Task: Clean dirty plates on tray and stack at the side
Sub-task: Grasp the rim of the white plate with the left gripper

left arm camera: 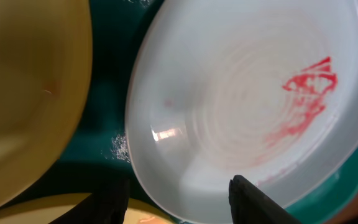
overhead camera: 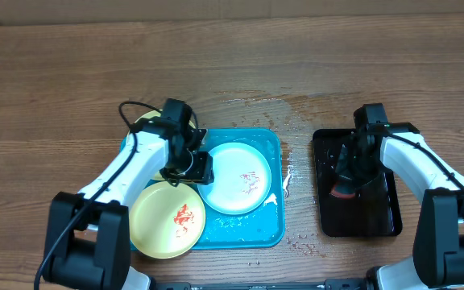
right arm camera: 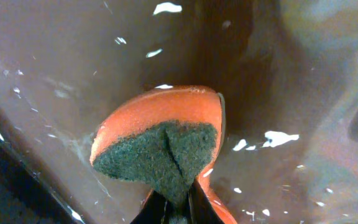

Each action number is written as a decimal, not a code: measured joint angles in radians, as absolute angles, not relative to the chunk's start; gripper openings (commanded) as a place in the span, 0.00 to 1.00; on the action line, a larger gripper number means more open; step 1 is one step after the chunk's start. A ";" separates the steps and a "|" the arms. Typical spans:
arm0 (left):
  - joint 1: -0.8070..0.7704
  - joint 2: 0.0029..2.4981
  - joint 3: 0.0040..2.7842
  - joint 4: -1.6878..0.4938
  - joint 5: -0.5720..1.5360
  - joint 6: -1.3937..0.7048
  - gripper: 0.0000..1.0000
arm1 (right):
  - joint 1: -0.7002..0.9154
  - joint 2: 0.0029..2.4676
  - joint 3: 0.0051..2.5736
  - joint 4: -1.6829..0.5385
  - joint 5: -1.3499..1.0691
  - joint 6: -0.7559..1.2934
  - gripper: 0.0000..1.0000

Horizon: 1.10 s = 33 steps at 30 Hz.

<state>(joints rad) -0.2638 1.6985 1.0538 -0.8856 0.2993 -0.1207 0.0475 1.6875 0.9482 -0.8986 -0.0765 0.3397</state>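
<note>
A pale blue-white plate (overhead camera: 236, 179) with a red smear lies on the turquoise tray (overhead camera: 266, 143). A yellow plate (overhead camera: 167, 219) with red sauce overlaps the tray's front left corner. Another yellow plate (overhead camera: 146, 121) shows at the back left, mostly hidden by my left arm. My left gripper (overhead camera: 196, 167) is open at the white plate's left edge. In the left wrist view, the left gripper (left arm camera: 179, 205) has the white plate (left arm camera: 241, 93) rim between its spread jaws. My right gripper (overhead camera: 349, 173) is shut on an orange sponge (right arm camera: 160, 146) with a green scouring face.
A black tray (overhead camera: 377, 217), wet inside (right arm camera: 278, 62), sits at the right under the right gripper. Water drops (overhead camera: 296, 105) lie on the wooden table behind and beside the turquoise tray.
</note>
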 measured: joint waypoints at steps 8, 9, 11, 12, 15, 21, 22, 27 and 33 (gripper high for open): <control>-0.289 1.722 1.054 -0.855 0.144 -0.239 0.53 | 0.047 1.687 0.948 -0.898 -0.097 0.332 0.04; -0.289 1.728 1.054 -0.854 0.139 -0.244 0.51 | 0.047 1.687 0.948 -0.898 -0.098 0.332 0.04; -0.289 1.751 1.054 -0.844 0.131 -0.258 0.45 | 0.047 1.687 0.948 -0.898 -0.100 0.332 0.04; -0.289 1.764 1.054 -0.839 0.130 -0.262 0.42 | 0.047 1.687 0.948 -0.898 -0.101 0.331 0.04; -0.296 1.797 1.054 -0.812 0.135 -0.268 0.33 | 0.047 1.687 0.948 -0.898 -0.101 0.329 0.04; -0.310 1.808 1.056 -0.776 0.175 -0.281 0.04 | 0.047 1.687 0.948 -0.899 -0.101 0.328 0.04; -0.311 1.808 1.058 -0.773 0.183 -0.282 0.04 | 0.047 1.687 0.948 -0.898 -0.101 0.328 0.04; -0.313 1.808 1.058 -0.749 0.204 -0.291 0.04 | 0.047 1.687 0.948 -0.898 -0.101 0.328 0.04; -0.313 1.809 1.058 -0.729 0.209 -0.298 0.04 | 0.047 1.681 0.965 -0.926 -0.109 0.320 0.04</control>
